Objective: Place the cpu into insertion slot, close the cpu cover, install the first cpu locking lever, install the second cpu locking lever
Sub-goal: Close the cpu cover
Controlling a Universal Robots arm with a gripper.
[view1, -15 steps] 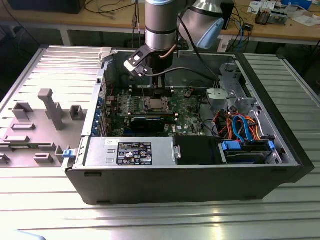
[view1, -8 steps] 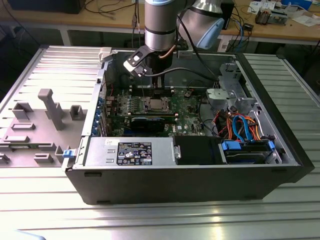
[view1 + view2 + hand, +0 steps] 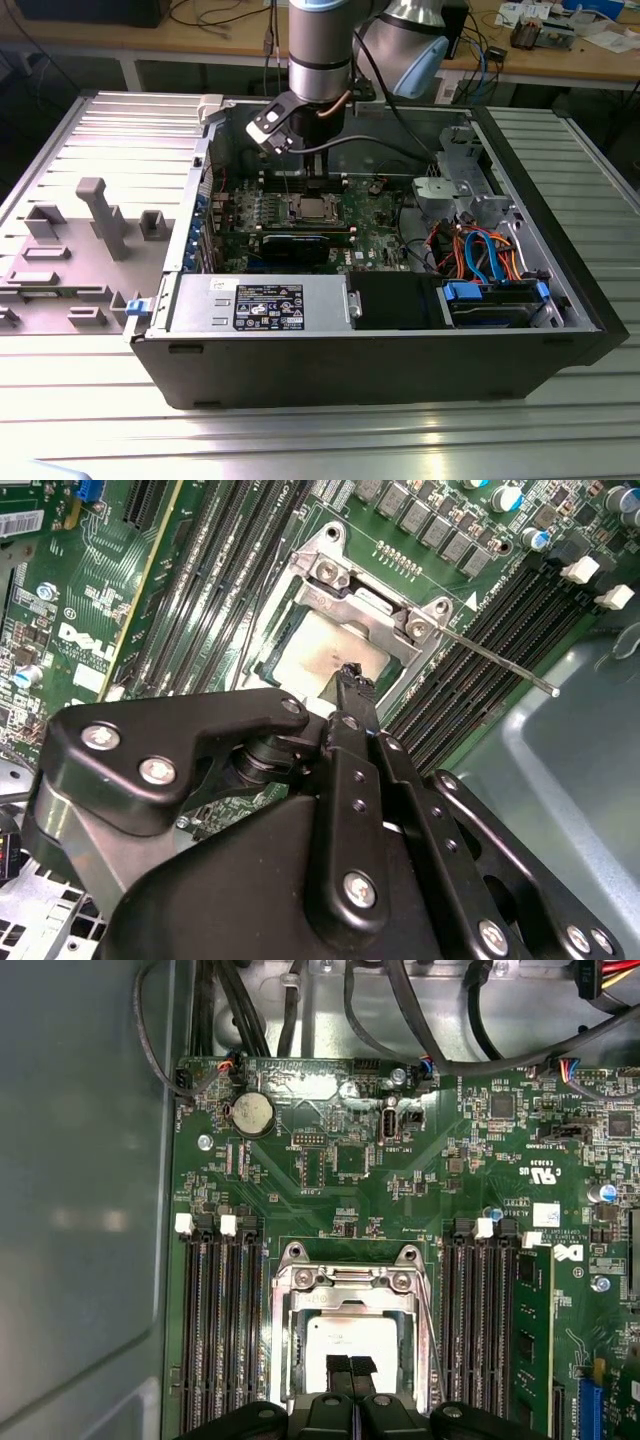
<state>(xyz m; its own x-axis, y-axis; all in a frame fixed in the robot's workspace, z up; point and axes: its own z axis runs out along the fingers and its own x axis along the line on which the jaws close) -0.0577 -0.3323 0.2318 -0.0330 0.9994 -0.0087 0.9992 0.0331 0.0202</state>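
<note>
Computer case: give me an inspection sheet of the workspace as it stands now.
Surface: ribbed metal table carrying the open computer case.
Job's things: chip sits in the socket on the green board. The cover lies down around it, and the chip shows through its window. One thin lever stands out over the memory slots, apparently unlatched.
Clutter: nothing seen.
Grippers: gripper is shut and empty, tips over the chip; contact cannot be told.
Cables: orange and blue cables are bundled beside the drive bay.
Surroundings: grey moulded fixtures at the exterior view's left; workbench behind.
</note>
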